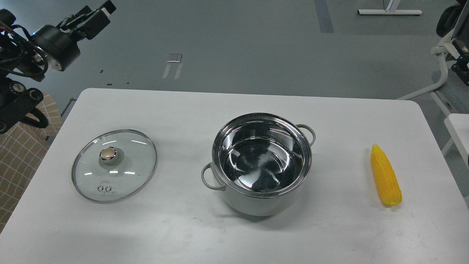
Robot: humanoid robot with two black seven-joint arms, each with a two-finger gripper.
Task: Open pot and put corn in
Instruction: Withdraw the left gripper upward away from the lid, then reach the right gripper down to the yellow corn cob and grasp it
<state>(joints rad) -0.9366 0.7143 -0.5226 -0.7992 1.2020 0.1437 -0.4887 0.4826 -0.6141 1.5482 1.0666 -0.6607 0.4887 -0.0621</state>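
The pot [262, 205] stands uncovered mid-table, its shiny steel inside empty. The corn [386, 176] lies on the table to the pot's right, tip pointing away from me. The glass lid with the gold knob [114, 165] lies flat on the table to the pot's left. My left gripper [96, 15] is raised high at the top left, well clear of the lid and holding nothing; its fingers look like one dark block. Of my right arm only a dark part [462, 64] shows at the right edge, far above the corn.
The white table [234, 234] has rounded corners and a far edge behind the pot. A tan checked cloth [18, 161] hangs beside its left edge. A white frame [441, 66] stands off the table at the right.
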